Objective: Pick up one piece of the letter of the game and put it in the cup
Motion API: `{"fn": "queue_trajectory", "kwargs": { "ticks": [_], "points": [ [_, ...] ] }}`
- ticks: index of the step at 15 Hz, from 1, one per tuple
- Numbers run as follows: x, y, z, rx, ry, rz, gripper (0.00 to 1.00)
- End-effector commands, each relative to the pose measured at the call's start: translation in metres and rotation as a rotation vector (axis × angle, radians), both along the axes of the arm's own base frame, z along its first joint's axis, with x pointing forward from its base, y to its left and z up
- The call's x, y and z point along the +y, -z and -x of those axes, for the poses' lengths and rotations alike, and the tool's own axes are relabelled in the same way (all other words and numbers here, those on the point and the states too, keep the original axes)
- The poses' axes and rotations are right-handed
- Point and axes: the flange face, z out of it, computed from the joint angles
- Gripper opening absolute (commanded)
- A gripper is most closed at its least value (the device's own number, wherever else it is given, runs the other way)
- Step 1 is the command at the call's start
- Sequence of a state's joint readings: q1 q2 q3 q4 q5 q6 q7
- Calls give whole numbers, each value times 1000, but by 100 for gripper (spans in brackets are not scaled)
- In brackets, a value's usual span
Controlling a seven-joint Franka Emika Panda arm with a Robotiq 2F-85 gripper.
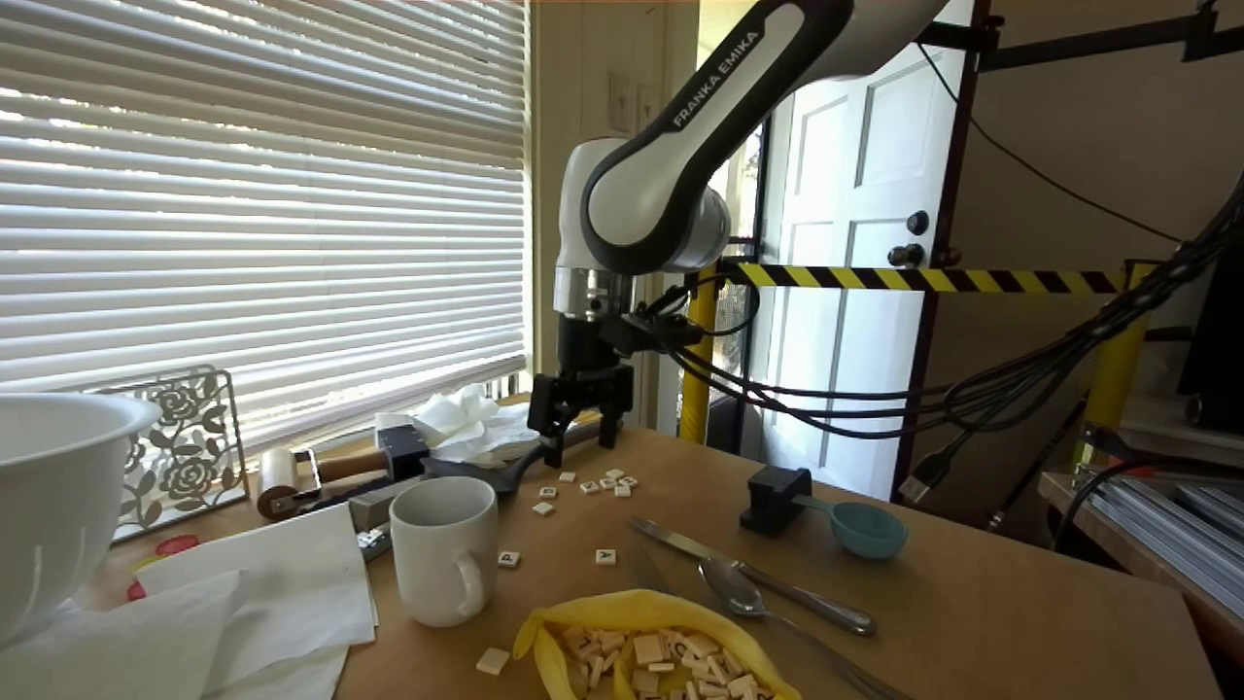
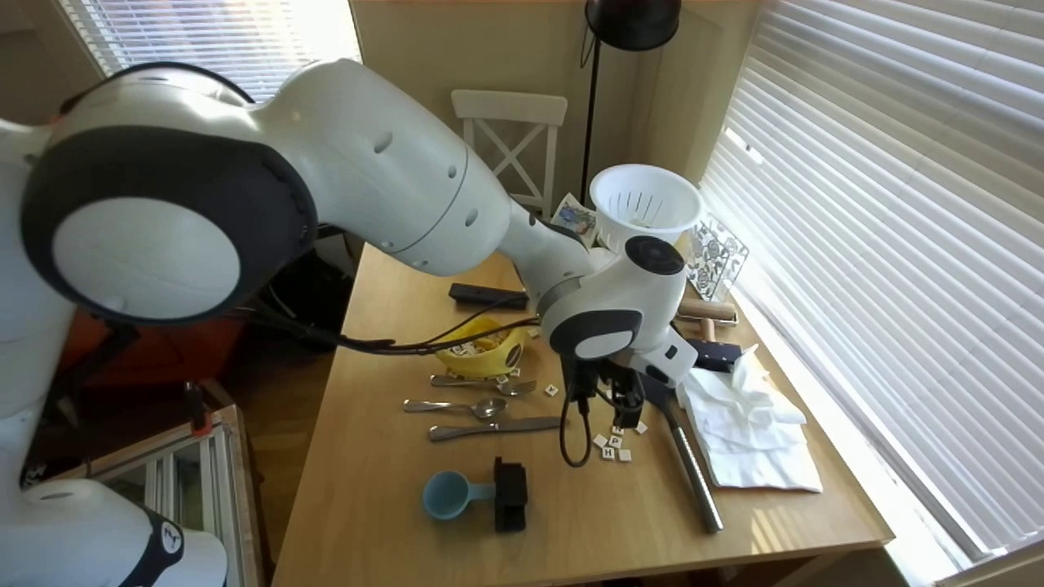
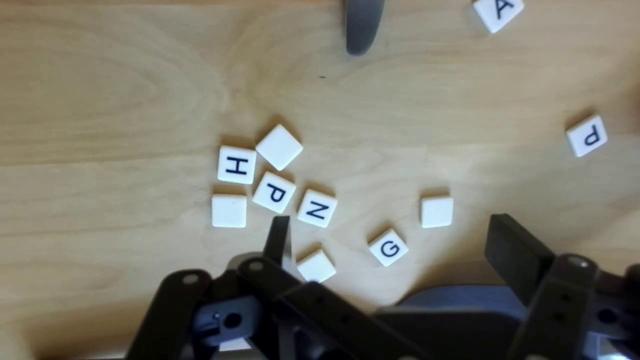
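Several small letter tiles lie scattered on the table. In the wrist view a G tile and a blank-faced tile lie in the gap between the fingers. An N tile and an H tile lie further left with others. My gripper is open and empty. In an exterior view the gripper points down, above the tile group. The white mug stands upright on the table nearer that camera, its handle to the right. It is out of the wrist view and not clearly visible elsewhere.
A yellow pouch holds many tiles. A large white bowl stands to the left of the mug. A dark long-handled utensil lies beside the tiles. A knife, spoon, black block and blue scoop are nearby.
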State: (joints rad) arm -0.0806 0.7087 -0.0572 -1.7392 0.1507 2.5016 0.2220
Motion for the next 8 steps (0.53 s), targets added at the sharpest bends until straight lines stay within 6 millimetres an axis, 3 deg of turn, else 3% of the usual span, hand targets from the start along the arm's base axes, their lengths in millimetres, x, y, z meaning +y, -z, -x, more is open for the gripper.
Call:
{"fn": "queue_trajectory", "kwargs": {
  "ticks": [1, 8],
  "points": [
    [-11, 11, -15, -14, 133, -26, 100],
    [-31, 41, -14, 27, 234, -37, 100]
  ]
}}
